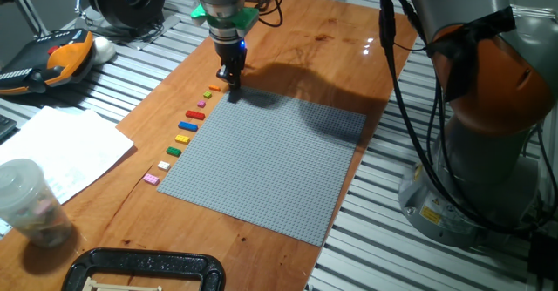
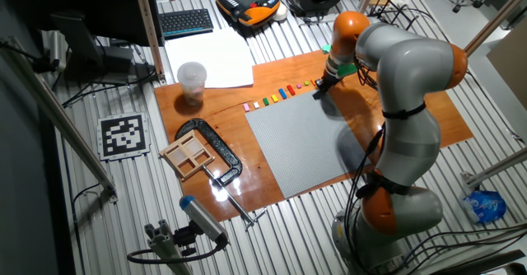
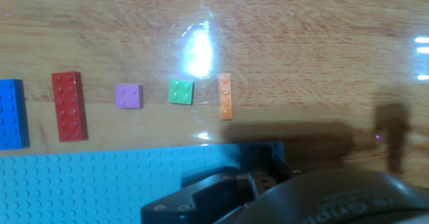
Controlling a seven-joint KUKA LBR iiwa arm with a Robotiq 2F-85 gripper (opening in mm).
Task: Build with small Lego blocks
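Observation:
My gripper (image 1: 232,84) is down at the far left corner of the grey baseplate (image 1: 270,165). In the hand view the gripper (image 3: 249,178) looks shut on a dark brown brick (image 3: 253,155) that sits at the plate's corner. The other small Lego blocks lie in a row on the wood along the plate's left edge, from an orange one (image 1: 214,88) to a pink one (image 1: 151,179). The hand view shows orange (image 3: 226,96), green (image 3: 180,92), pink (image 3: 128,96), red (image 3: 69,106) and blue (image 3: 10,113) bricks beside the baseplate (image 3: 100,184).
A plastic cup (image 1: 30,204) stands on the left end of the wooden board, and sheets of paper (image 1: 61,147) lie left of the board. A black clamp (image 1: 144,269) sits at the near edge. An orange pendant (image 1: 52,56) rests at the far left. The robot's base (image 1: 488,108) stands at the right.

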